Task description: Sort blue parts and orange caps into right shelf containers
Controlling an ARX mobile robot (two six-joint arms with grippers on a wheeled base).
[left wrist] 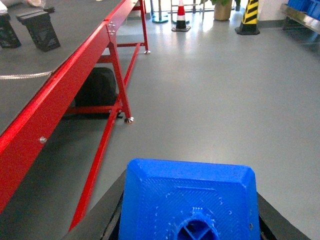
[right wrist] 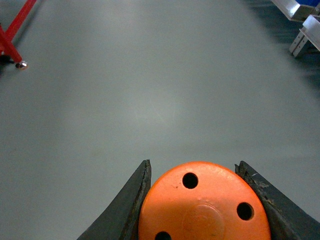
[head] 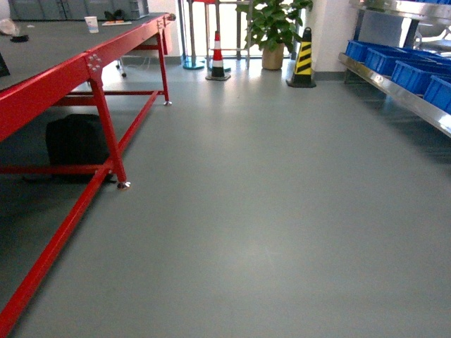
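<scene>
A bright-blue plastic block (left wrist: 187, 200) is clamped in the left gripper (left wrist: 187, 220), a holed orange cylindrical cap (right wrist: 204, 204) in the right gripper (right wrist: 200, 200); the blue ribbed crates (head: 412, 70) on the steel shelf (head: 394, 88) are judged not yet reached.

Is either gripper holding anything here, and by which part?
Both. The left gripper clamps a blue part by its sides; the right gripper grips an orange cap by its round side wall.
</scene>
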